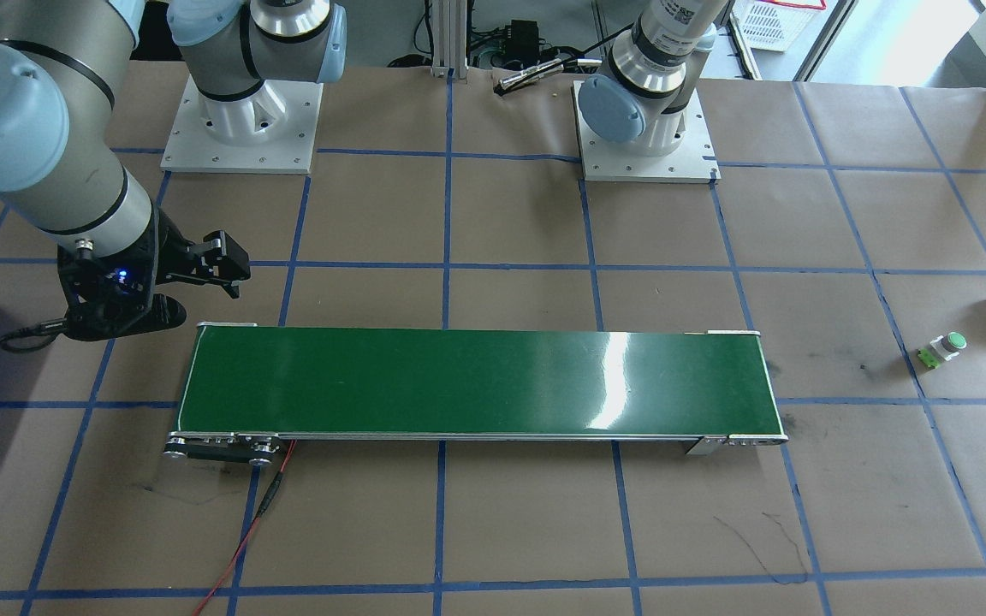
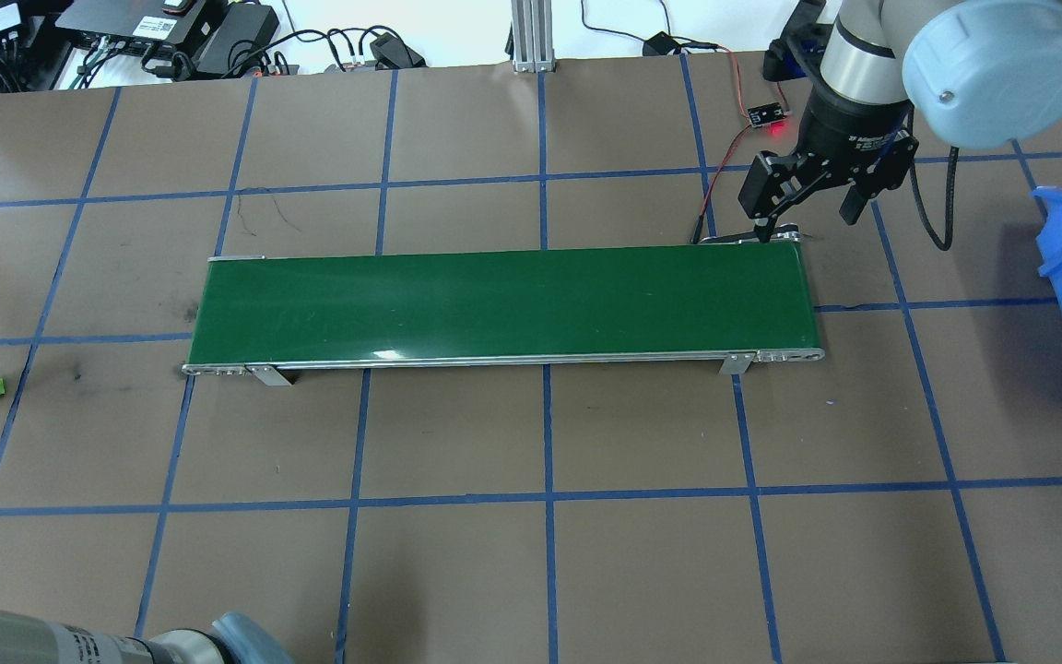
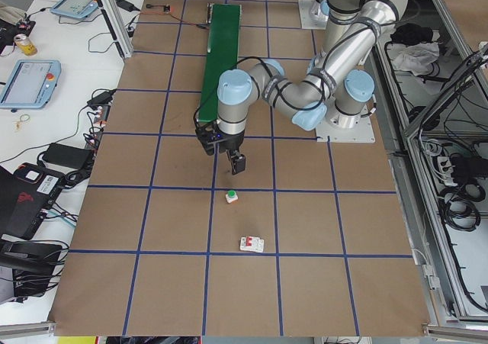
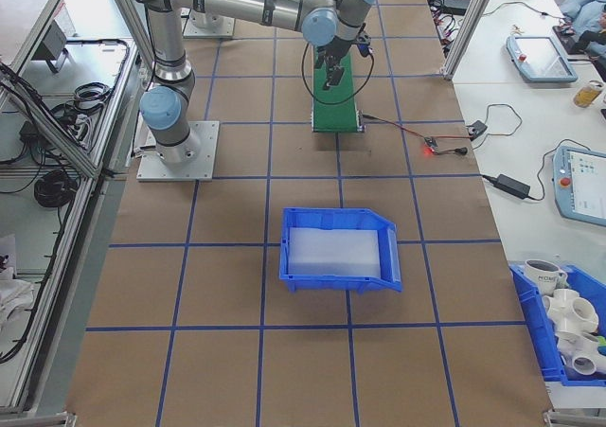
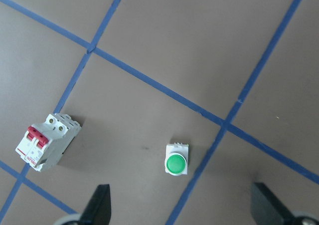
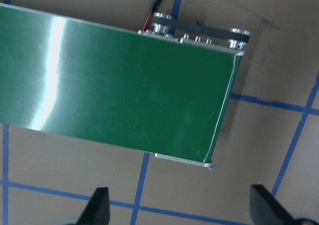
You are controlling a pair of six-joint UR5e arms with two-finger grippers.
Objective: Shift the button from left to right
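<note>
Two tools, both spread & empty. Your left tool [image 5: 182, 210] hangs over the button [image 5: 177, 161], fingers wide apart w/ the round glossy green cap between them, so it looks lined up for a top-down pinch. Button lies loose on the brown paper desk [image 2: 531, 572] at the far left, well apart from the belt [image 2: 503, 304]. White boxy breaker [image 5: 46, 141] w/ red levers sits near it. Right tool [image 2: 803, 198] waits over the smooth green belt's right end, prob. to receive.
</note>
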